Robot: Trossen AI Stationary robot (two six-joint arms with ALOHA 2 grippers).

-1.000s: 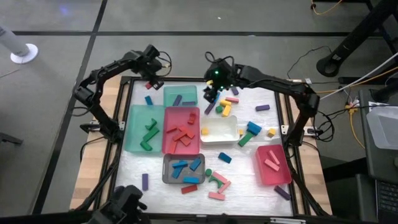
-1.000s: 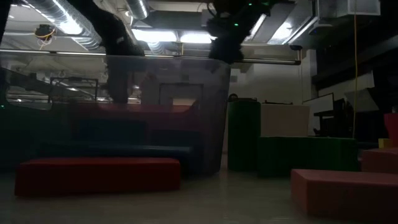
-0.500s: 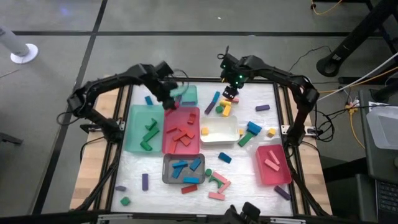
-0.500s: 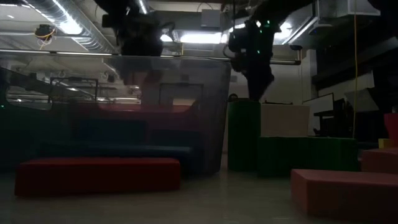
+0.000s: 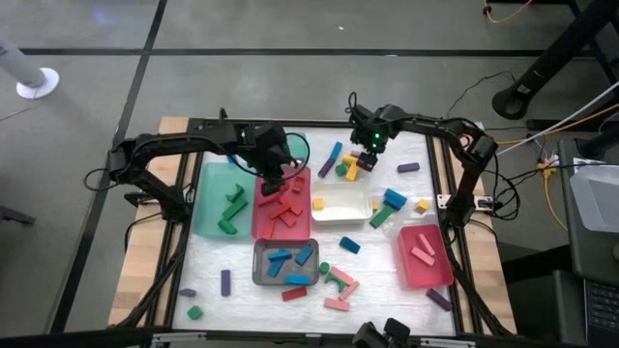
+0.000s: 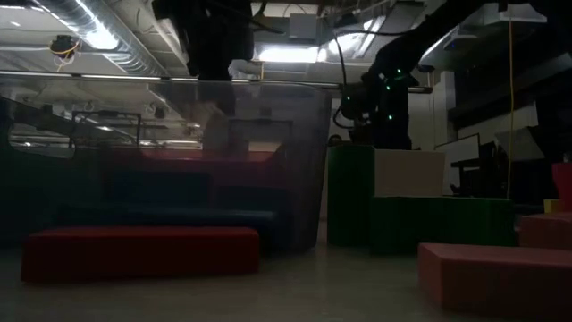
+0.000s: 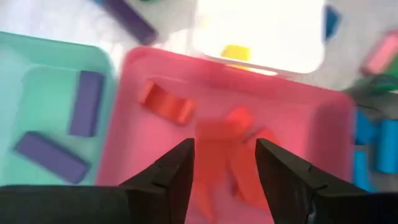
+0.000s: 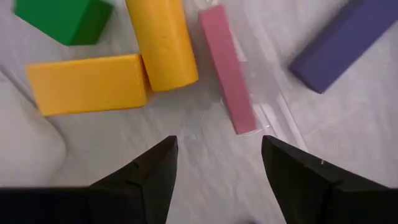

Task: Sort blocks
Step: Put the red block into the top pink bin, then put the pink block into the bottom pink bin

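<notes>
We held the left tool (image 7: 222,163), fingers apart and empty, over the red tray (image 5: 306,224); the right tool (image 8: 214,163), also apart, hovered by the loose yellow blocks.

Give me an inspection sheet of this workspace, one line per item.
Surface: white table, wooden edges.
Job's things: red blocks in red tray; green in green tray; blue in grey tray; yellow blocks, a pink bar and others loose.
Clutter: nothing seen.
Hands: left hand open over the red tray, empty; right hand open above the pink bar.
Cables: orange and black leads at the right.
Surroundings: grey floor.
</notes>
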